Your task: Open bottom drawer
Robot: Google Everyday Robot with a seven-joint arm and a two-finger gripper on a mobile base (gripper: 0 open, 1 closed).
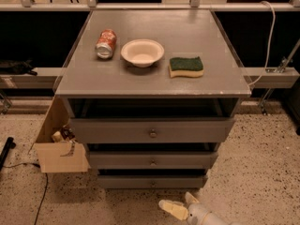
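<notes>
The bottom drawer [152, 181] is the lowest and narrowest grey front of three in the grey cabinet, with a tiny round knob [153, 183] at its centre. It looks shut, set back under the middle drawer [152, 161]. My gripper [179, 204] is at the bottom edge of the view, just above the floor, in front of and slightly right of the bottom drawer. It is open: one pale finger [171, 210] points left and the other [190, 198] points up towards the drawer. It holds nothing and touches nothing.
The top drawer [152, 131] sticks out furthest. On the cabinet top [197, 86] lie a tipped red can [106, 43], a white bowl [142, 52] and a green-yellow sponge [186, 66]. An open cardboard box [58, 149] stands at the left on the speckled floor.
</notes>
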